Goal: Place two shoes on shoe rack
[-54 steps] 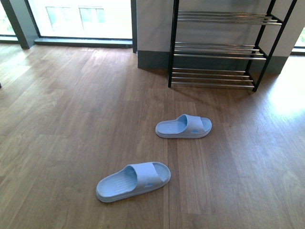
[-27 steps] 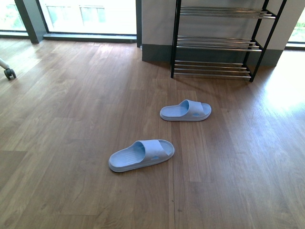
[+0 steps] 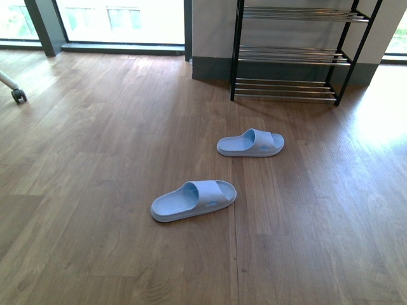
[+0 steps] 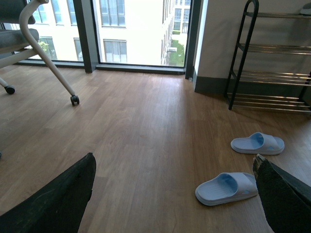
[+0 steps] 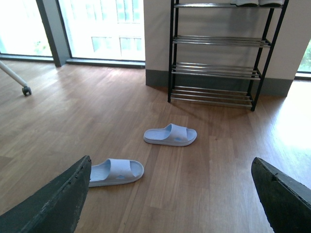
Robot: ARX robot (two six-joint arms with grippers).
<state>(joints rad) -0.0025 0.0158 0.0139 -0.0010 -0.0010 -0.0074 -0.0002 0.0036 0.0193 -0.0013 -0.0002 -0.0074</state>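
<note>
The two shoes are in view on the floor. Only a pale strip rests on the top tier at the picture's edge, and I cannot tell what it is. The shoe rack, black-framed with silver rods, stands against the far wall, also in the left wrist view and right wrist view. My left gripper is open above the bare wooden floor, nothing between its fingers. My right gripper is open too, and empty. Neither arm shows in the front view.
Two pale blue slide sandals lie on the floor before the rack, one near and one farther. A white chair leg with a caster stands left. Windows line the back wall.
The front view has drawn back and turned slightly: rack and sandals sit higher and smaller, and the chair caster has come into view at the left.
</note>
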